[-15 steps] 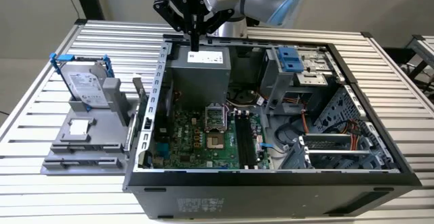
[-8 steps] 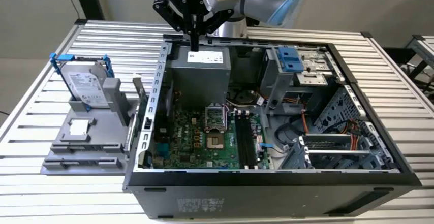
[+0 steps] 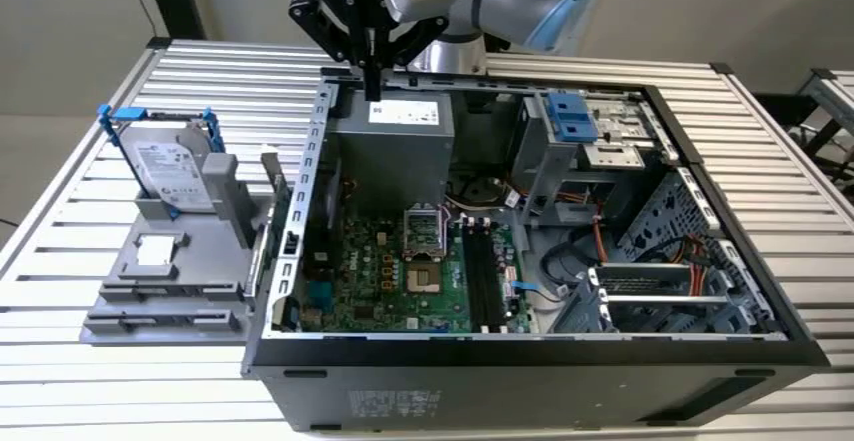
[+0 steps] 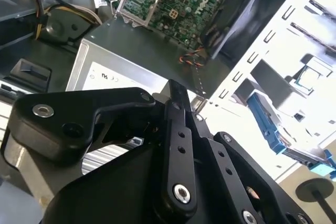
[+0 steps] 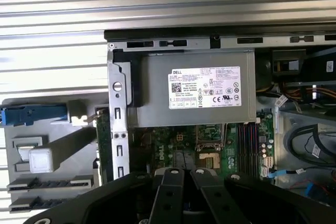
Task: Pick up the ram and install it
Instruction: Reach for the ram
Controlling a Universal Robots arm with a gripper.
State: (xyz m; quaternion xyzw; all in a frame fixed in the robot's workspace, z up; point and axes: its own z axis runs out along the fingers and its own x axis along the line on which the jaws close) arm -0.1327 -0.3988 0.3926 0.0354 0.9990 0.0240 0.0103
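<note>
The hand [image 3: 375, 94] is held above the far edge of the open computer case [image 3: 534, 346], directly over the grey power supply [image 3: 394, 151]. Its fingers are seen pressed together, pointing down, in the exterior view. In the second wrist view the hand [image 4: 176, 87] is shown the same way, with the black finger links meeting in one narrow bar. In the first wrist view the links of the hand [image 5: 185, 172] converge just above the motherboard [image 5: 210, 150].

The ram [image 3: 272, 183] is taken to be the thin, greenish strip standing upright in the grey fixture [image 3: 160, 291]. It sits just outside the case wall on the exterior view's left, well apart from the hand. In the first wrist view the ram [image 5: 103, 140] appears as a narrow green edge just beside the case's metal flange.

A silver hard drive [image 3: 174, 166] in a blue bracket is propped in the same fixture, farther from the case. Long black slots [image 3: 483, 276] are seen on the motherboard inside the case. Case and fixture are both carried by the slatted metal counter [image 3: 80, 381].
</note>
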